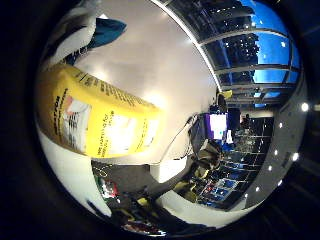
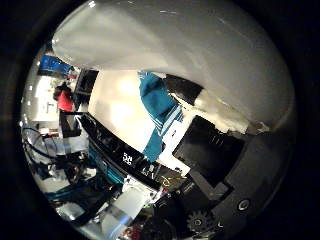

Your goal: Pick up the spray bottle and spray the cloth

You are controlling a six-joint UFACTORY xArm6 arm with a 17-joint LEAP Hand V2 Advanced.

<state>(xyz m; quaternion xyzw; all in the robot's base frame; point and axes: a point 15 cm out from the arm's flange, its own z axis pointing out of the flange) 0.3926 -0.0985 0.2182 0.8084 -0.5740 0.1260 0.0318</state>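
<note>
The right little finger side palm view is filled on one side by the spray bottle (image 1: 95, 120): a white body with a broad yellow label carrying small dark print and a pale picture panel. It sits very close to the palm and lies tilted across the view, its white shoulder rising toward the cloth. In the right thumb side palm view the same bottle's smooth white wall curves over much of the picture, pressed up near the camera. The hand (image 2: 220, 165) shows there as black and white parts with a small gear at the rim, lying right against the bottle's white wall, and its fingers appear curled round the bottle, though their tips are hidden behind it.

The cloth (image 2: 157, 112) is teal with thin white stripes at one end. It lies on the white worktop (image 1: 150, 60), away from the palm and apart from the bottle, and appears as a teal patch just past the bottle's shoulder in the little finger side view. The worktop's bare surface shines with reflected light, and its long edge runs beside a wall of dark window frames (image 1: 245, 55) with blue beyond. Past another worktop edge a lit screen (image 1: 217, 125) stands among dim, cluttered furniture.
</note>
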